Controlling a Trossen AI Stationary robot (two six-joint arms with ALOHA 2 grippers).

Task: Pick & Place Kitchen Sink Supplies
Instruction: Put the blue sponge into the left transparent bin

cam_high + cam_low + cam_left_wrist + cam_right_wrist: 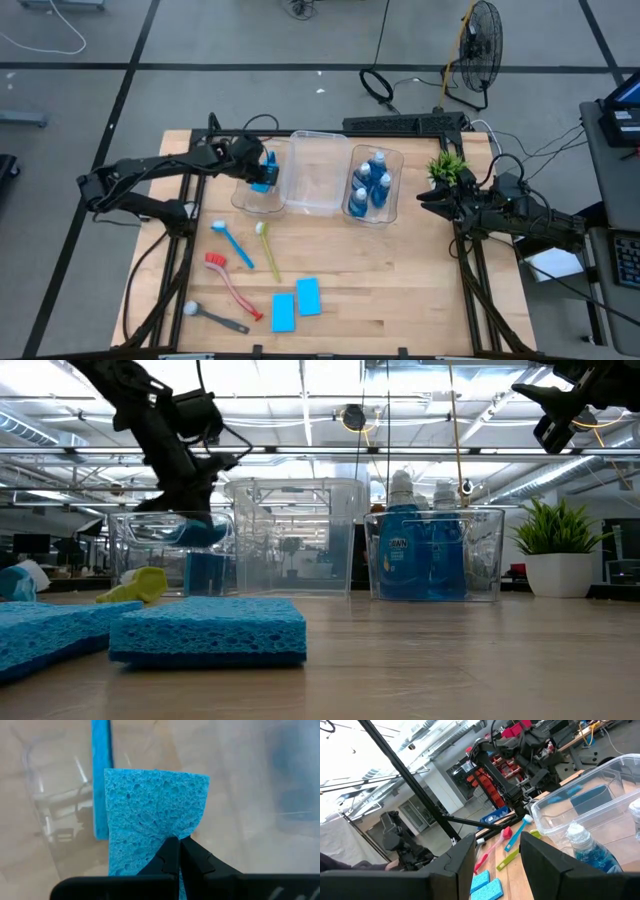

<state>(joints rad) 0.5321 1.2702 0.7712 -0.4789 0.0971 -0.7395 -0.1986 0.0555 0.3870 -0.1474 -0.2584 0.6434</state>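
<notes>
Your left gripper (264, 172) pinches a sponge (152, 817) on edge, hanging directly over the left bin (245, 195). One sponge already stands inside; release straight down. The right gripper (428, 203) waits half-open, empty.

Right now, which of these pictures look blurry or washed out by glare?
Low view: the near sponge is soft, and ceiling lights glare behind the bins. Left wrist view: the held sponge is crisp, the bin around it hazy. High view: evenly lit.

Bright overhead light, blurred near sponges (207, 628)
</notes>
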